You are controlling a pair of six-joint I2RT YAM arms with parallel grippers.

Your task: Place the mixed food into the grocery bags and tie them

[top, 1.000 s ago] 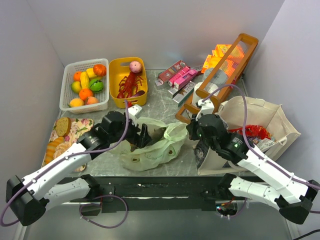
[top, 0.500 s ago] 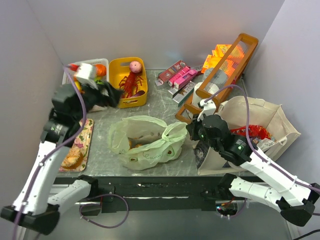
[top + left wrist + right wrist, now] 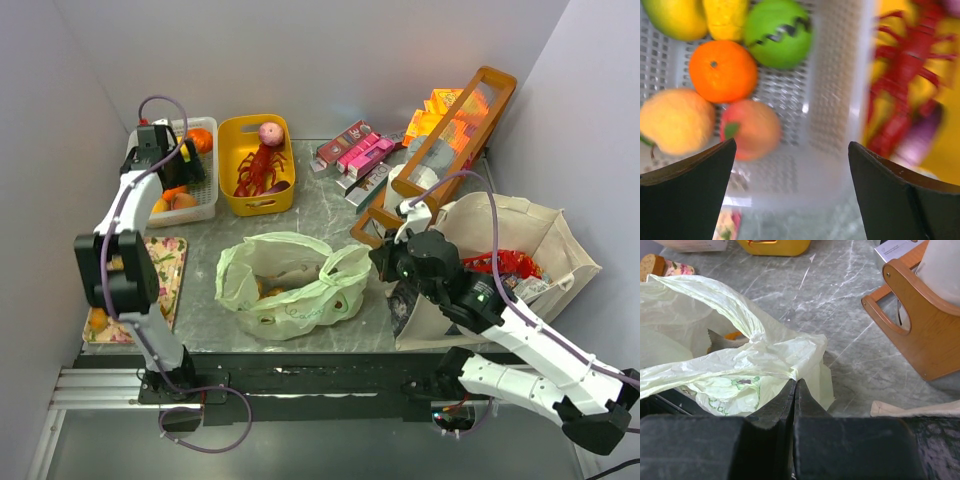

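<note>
Jaws of the left gripper are spread wide and empty over the white mesh basket at the far left. A peach and an orange lie just below them, so a pick of one fruit for bagging is judged to be in hand. The right gripper is closed, and the rim of the pale green plastic bag is pinched at its tips, probably so that the mouth is kept lifted and open toward the left. This bag lies at the middle of the table, with something orange-brown seen inside it. The canvas tote stands at the near right with red packets in it. A yellow basket holding a red lobster sits beside the white one, and a wooden crate leans at the far right. The surface is grey and marble-veined, and it is enclosed by plain pale walls.
</note>
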